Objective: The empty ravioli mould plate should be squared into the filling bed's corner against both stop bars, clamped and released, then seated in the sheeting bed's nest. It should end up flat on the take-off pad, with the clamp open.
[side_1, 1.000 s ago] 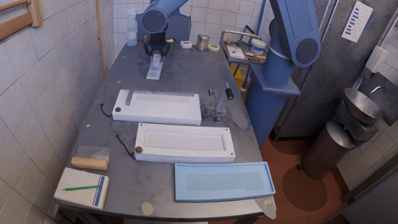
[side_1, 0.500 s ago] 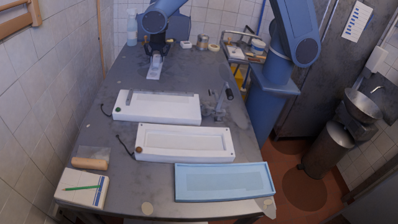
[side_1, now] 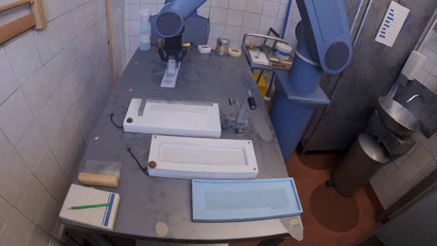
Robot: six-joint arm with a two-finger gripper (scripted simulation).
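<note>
The ravioli mould plate [side_1: 170, 76], a narrow white plate with round pockets, lies flat at the far end of the table. My gripper [side_1: 171, 61] stands over its far end with its fingers partly closed around that end, and I cannot tell whether they grip the plate. The filling bed [side_1: 172, 117], a white block with two grey stop bars at its far left corner, sits mid-table. A toggle clamp [side_1: 241, 112] stands at its right end, handle raised. The sheeting bed [side_1: 202, 156] with a recessed nest lies nearer. The blue take-off pad [side_1: 245, 200] lies at the near edge.
The arm's blue base column [side_1: 307, 68] stands right of the table. A tray of tools [side_1: 269, 54] sits by it. A spray bottle [side_1: 144, 30], a tin and tape line the far edge. A scraper [side_1: 99, 177] and a notepad with a pencil [side_1: 90, 206] lie near left.
</note>
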